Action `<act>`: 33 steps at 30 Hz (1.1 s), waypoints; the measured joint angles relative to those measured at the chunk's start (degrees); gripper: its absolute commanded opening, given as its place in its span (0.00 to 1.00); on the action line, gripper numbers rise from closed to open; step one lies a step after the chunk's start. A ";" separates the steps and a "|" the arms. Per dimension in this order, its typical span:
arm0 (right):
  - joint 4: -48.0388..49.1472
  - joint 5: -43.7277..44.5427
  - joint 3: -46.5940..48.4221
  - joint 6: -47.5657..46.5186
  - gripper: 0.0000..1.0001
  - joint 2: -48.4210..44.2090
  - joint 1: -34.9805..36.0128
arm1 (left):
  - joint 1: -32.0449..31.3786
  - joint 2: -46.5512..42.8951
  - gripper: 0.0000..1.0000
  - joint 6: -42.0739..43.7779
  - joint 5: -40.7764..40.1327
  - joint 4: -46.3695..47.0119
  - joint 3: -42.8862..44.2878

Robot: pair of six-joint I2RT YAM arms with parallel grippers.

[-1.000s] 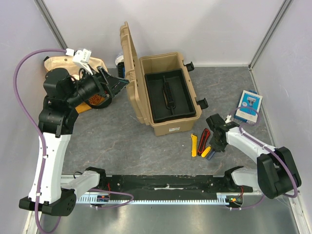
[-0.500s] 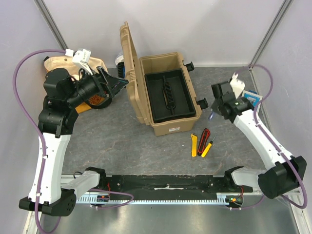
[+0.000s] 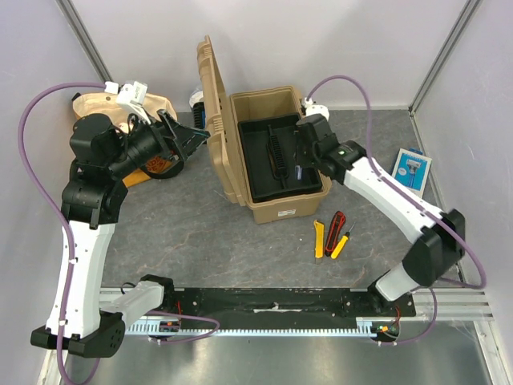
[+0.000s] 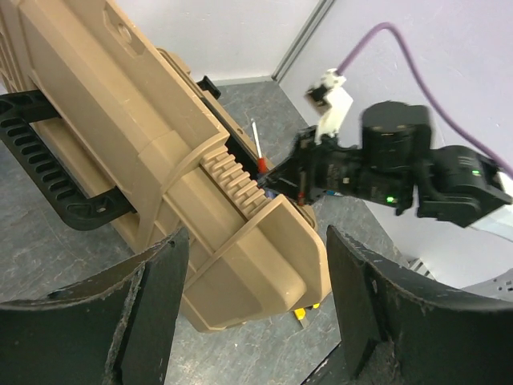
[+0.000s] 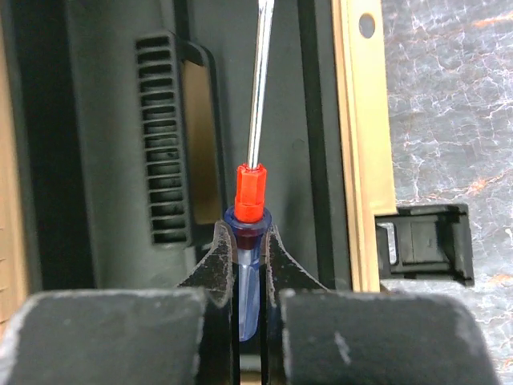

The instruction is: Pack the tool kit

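The tan ribbed toolbox [image 3: 282, 207] stands open at mid-table, its lid [image 3: 212, 112] upright on the left and its black inner tray [image 3: 272, 172] showing. My right gripper [image 3: 299, 167] hovers over the tray's right part, shut on a screwdriver [image 5: 250, 196] with a blue handle and red collar; its shaft points away over the tray [image 5: 112, 160]. My left gripper [image 3: 197, 136] is open and empty next to the lid's outer face [image 4: 160, 152]. A yellow cutter [image 3: 319, 239], a red cutter [image 3: 336, 224] and a yellow-handled tool [image 3: 341, 245] lie on the table in front of the box.
A blue-white packet [image 3: 411, 172] lies at the right. A tan bag [image 3: 96, 106] and an orange object [image 3: 157, 164] sit behind the left arm. The box's black latches [image 3: 333, 169] stick out on its right side. Walls close in the back and sides.
My right arm lifted the blue-handled screwdriver from the pile by the cutters and swung it up and left over the toolbox tray. The left arm has not moved.
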 measured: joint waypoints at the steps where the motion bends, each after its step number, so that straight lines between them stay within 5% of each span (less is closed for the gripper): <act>1: 0.22 -0.15 0.02 -0.63 0.00 1.51 0.13 | 0.00 0.00 0.75 0.00 -0.07 -0.04 0.00; 6: 0.31 0.33 0.68 -4.35 0.02 7.63 -0.24 | 0.00 -0.09 0.75 0.00 -0.46 -0.33 0.00; 11: 1.29 0.13 2.08 -6.75 0.27 10.60 -0.42 | 0.00 -0.48 0.75 0.00 -0.61 -0.72 0.00; 19: 0.81 1.01 4.20 -7.63 0.44 11.43 -0.42 | 0.00 -0.68 0.75 0.02 -1.33 -1.22 0.00; 33: -5.62 14.51 5.62 1.79 0.54 0.74 -2.86 | 0.00 -0.63 0.75 0.02 -1.95 -1.53 0.00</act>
